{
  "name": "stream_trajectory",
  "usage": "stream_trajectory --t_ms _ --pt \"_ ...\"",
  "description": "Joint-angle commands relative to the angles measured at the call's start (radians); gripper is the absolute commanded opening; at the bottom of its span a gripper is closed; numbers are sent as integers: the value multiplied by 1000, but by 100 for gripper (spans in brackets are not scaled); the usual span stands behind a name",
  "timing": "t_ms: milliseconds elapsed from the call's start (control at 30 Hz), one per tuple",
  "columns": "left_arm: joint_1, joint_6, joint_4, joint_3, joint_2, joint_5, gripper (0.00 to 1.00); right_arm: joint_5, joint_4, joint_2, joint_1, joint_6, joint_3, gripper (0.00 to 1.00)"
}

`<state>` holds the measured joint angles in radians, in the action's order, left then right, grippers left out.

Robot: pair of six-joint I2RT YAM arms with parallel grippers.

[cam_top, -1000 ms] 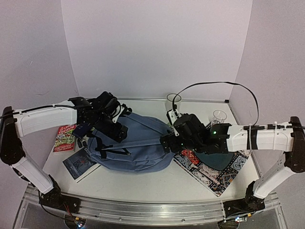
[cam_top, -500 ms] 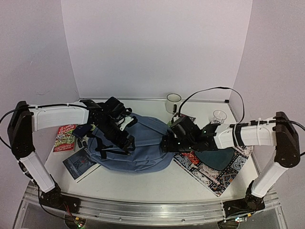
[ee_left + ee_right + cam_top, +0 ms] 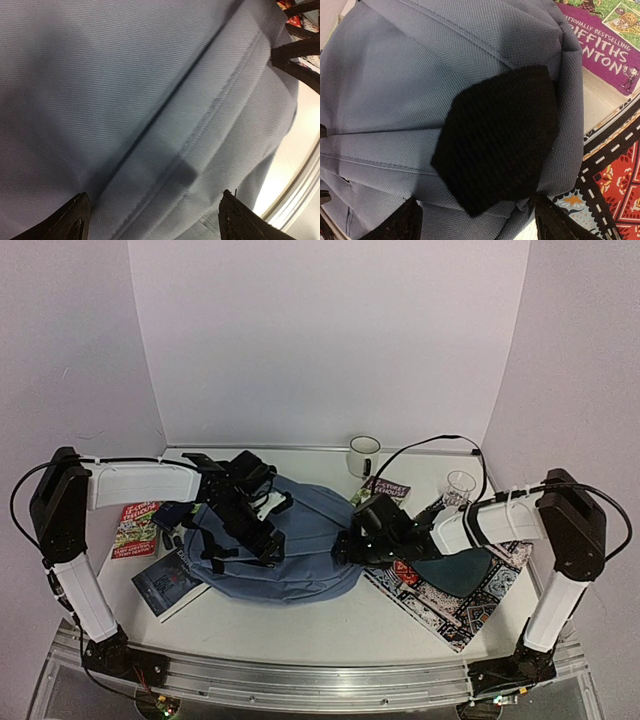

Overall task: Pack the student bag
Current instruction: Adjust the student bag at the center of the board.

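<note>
Bag (image 3: 300,575) lies flat on the worktop (image 3: 330,630), just left of the mat (image 3: 470,605). The right tool (image 3: 480,222) — jaws spread wide — straddles the bag's end nearest the mat. The left tool (image 3: 152,217), wide open and empty, hovers over fabric farther from the mat.
</note>
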<state>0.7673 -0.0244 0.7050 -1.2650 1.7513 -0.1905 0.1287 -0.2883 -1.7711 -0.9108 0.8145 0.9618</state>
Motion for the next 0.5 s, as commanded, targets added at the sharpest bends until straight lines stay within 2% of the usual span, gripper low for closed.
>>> stream_trajectory --t_ms 0,233,467 --pt "-17 23 -17 -79 7 65 91 -11 -56 -14 55 -35 51 77" --pt "-56 23 -17 -100 34 27 93 -68 -73 -29 137 -109 121 78" --pt "-59 23 -16 -83 80 -75 91 -119 -57 -41 145 -9 87 79"
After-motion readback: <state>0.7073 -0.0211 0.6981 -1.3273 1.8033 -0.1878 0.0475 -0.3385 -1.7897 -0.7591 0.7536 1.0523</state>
